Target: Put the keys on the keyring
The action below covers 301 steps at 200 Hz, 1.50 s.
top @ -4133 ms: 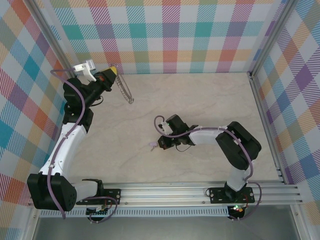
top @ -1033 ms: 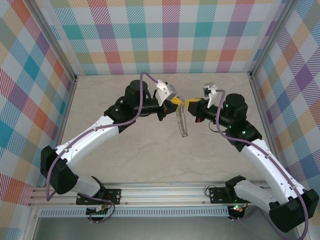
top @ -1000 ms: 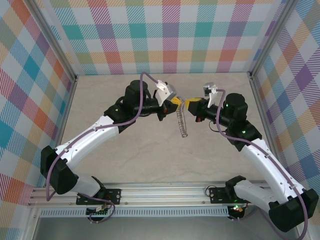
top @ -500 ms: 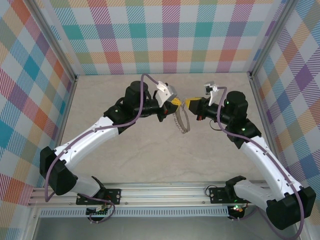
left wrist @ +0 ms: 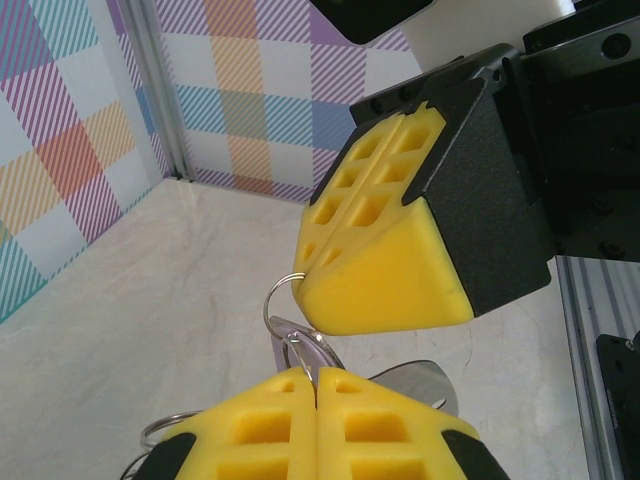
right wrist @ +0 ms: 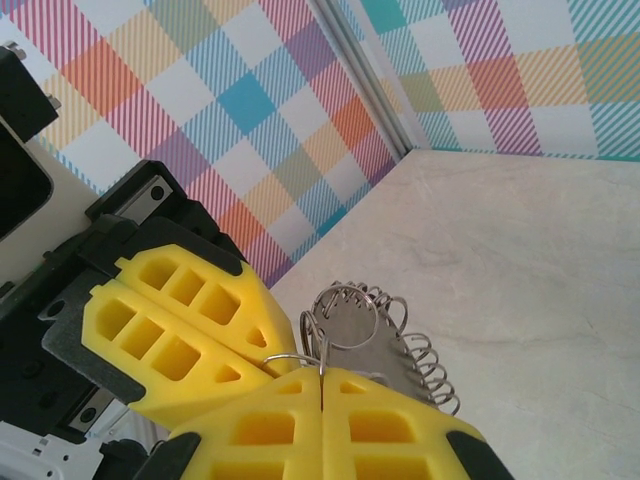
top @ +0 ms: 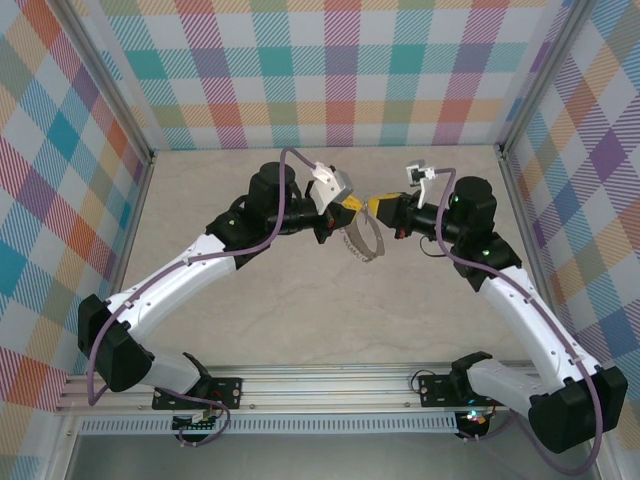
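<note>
both arms reach forward and inward with elbows bent out to the sides, wrists turned to face each other. the left gripper and right gripper meet tip to tip, just apart. both have their yellow pads pressed flat together. the left one pinches the keyring. from the left wrist, the right tip sits just above its own.

Pale marble-look tabletop w/ plaid walls (multicolour checks), alu rail at near edge
</note>
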Each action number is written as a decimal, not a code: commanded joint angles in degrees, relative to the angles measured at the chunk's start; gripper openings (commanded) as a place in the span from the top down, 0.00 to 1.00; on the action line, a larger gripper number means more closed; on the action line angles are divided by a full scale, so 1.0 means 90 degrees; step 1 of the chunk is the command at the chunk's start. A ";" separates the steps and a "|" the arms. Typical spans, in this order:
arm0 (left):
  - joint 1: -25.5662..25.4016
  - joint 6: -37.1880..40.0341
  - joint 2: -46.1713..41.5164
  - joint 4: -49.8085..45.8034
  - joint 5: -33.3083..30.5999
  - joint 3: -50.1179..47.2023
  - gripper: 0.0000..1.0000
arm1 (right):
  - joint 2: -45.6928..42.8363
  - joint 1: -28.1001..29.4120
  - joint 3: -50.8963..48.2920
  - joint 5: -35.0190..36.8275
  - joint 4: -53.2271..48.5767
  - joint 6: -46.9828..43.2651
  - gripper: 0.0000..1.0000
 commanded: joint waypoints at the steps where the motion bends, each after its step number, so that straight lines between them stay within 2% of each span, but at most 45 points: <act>1: -0.0176 0.0101 -0.0117 0.0519 0.0379 0.0212 1.00 | 0.0058 0.0042 0.0215 -0.0508 0.0130 0.0148 1.00; 71: -0.0177 0.0082 -0.0044 0.0486 0.0357 0.0298 1.00 | 0.0069 0.0110 0.0258 -0.0828 0.0207 0.0230 1.00; 143: -0.0176 0.0025 -0.0231 0.0709 0.0141 0.0125 1.00 | -0.0223 0.0002 0.0094 -0.0177 -0.0560 -0.0408 1.00; 203: -0.0179 -0.0006 -0.0350 0.0825 0.0133 0.0055 1.00 | -0.0071 -0.0115 0.0053 -0.0629 -0.0542 -0.0427 1.00; 301: -0.0171 0.0068 -0.0305 0.0670 0.0111 0.0055 1.00 | -0.0355 -0.0114 0.0365 -0.0614 -0.0699 -0.0547 1.00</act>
